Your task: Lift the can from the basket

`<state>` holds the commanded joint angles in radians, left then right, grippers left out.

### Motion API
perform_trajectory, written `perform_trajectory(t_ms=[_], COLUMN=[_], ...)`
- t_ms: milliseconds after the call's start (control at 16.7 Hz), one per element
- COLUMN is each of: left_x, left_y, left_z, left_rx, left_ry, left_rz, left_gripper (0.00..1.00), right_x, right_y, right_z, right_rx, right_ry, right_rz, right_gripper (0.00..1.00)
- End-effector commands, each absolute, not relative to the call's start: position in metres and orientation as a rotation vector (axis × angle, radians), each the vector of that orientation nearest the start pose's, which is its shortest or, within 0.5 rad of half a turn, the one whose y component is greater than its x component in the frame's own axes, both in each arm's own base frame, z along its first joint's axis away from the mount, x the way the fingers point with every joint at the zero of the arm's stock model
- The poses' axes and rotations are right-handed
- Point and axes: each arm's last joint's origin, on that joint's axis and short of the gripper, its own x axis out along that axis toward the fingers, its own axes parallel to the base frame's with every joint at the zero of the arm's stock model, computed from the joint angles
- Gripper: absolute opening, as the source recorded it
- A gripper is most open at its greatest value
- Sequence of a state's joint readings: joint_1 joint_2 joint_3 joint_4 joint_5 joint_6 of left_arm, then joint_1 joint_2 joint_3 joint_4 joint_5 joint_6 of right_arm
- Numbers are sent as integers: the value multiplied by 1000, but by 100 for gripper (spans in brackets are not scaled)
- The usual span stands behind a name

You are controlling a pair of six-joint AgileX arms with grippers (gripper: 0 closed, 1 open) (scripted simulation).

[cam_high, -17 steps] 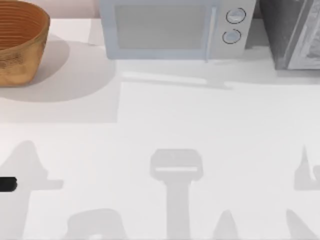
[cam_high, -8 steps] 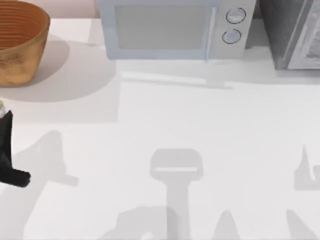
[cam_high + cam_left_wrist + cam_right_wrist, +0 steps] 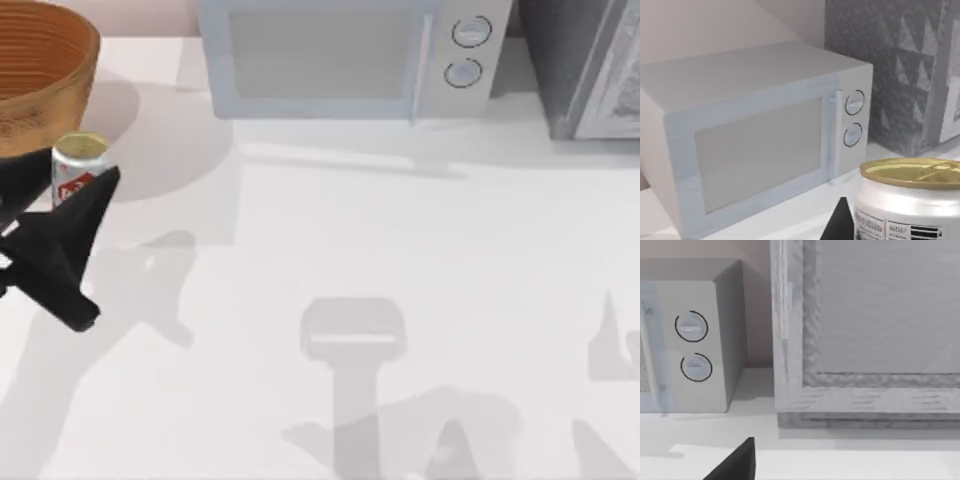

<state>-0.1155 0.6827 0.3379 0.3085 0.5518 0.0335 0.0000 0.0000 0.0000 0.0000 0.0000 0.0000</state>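
The left gripper [image 3: 85, 195], clenched on the small white-and-red can [image 3: 78, 168] with its gold top, has swung in over the surface's far-left corner beside the woven orange-brown basket [image 3: 45, 75], so the lift looks done.

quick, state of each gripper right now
Left gripper: shut on the can, beside the basket.
Right gripper: cannot be told.

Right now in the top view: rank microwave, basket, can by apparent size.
1. Microwave, clearly largest.
2. Basket, though it is cut off at the picture's left edge, so its full extent is unsure.
3. Can, smallest, upright in the left claw, just outside the basket.
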Motion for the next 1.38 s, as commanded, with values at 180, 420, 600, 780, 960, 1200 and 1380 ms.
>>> perform_trajectory(t_ms=[180,420,600,780,960,1200,1380], left_x=[185,217,243,268,293,325,346], left_y=[-45,-57,-65,-73,-80,-87,-92], left_z=[243,243,237,226,212,186,164], left_rx=[12,-4,-20,-36,-48,-56,-54], left_ry=[35,59,78,93,101,101,89], left_rz=[-795,-949,-1051,-1140,-1222,-1323,-1395], left_gripper=[0,0,0,0,0,0,0], right_x=[106,106,106,106,106,106,106], right_y=[-1,-1,-1,-1,-1,-1,-1], right_z=[160,160,160,160,160,160,160], right_rx=[0,0,0,0,0,0,0], right_ry=[0,0,0,0,0,0,0], right_rz=[0,0,0,0,0,0,0], right_gripper=[100,100,100,100,100,100,100])
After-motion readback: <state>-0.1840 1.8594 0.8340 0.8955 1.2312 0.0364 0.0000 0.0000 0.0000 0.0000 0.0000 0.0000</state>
